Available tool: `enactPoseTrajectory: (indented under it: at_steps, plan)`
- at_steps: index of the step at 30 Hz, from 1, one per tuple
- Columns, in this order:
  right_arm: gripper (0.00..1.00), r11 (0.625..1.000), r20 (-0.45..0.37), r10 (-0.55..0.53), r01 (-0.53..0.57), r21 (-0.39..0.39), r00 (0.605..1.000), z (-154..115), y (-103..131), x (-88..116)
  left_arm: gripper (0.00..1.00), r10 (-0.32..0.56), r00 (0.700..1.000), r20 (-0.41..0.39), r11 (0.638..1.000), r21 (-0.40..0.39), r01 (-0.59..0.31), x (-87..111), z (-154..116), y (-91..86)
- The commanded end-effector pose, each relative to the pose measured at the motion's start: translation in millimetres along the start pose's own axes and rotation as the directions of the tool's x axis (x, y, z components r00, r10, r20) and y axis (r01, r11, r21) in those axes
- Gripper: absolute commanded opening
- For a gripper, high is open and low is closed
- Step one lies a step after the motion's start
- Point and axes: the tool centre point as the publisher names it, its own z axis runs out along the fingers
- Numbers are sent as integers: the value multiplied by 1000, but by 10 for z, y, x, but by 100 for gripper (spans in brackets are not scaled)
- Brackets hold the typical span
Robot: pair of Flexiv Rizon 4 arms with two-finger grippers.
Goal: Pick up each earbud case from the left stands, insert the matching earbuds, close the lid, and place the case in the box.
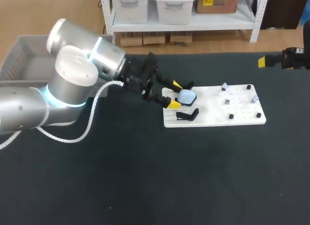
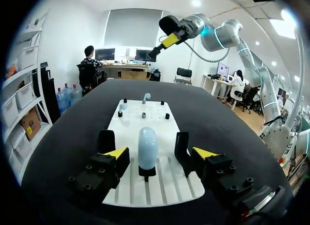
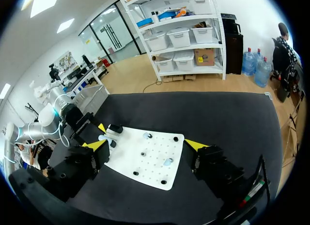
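On the slotted end of the white board [image 1: 242,119], the pale blue earbud case [image 2: 147,146] stands upright on its black stand [image 2: 147,172], between your left gripper's [image 2: 159,156] spread fingers, untouched. Expect it to be light, smooth and slippery; pinch its two sides at mid-height.

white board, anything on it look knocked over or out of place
Nothing stands out: the pale blue case sits upright on its stand between the left gripper's open jaws, and the white board lies flat.

Pale blue earbud case [image 1: 187,96], upright on a black stand [image 2: 147,172], white board [image 1: 213,119] left end; pale earbuds [image 1: 254,98] towards its right
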Motion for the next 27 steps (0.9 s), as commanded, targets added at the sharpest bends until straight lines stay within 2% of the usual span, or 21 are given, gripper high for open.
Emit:
enactPoseTrajectory:
  at_steps: [1,6,10,15,19,27]
  plan:
    - [100,1000,0,0,0,0,1000,-4,-1,1,80,7,1000,2,1000,-13,-7,2,27,-42]
    - [100,1000,0,0,0,0,1000,-4,-1,1,67,16,1000,5,999,-31,-16,15,54,-56]
    - [100,1000,0,0,0,0,1000,-4,-1,1,64,27,1000,0,998,-51,-27,14,58,-58]
    - [100,1000,0,0,0,0,1000,-4,-1,1,64,35,999,21,996,-82,-33,14,22,-84]
    - [100,1000,0,0,0,0,1000,-4,-1,1,70,33,997,70,994,-104,-25,19,-24,-100]
    - [100,1000,0,0,0,0,1000,-4,-1,1,69,34,991,128,993,-117,-19,36,-10,-94]
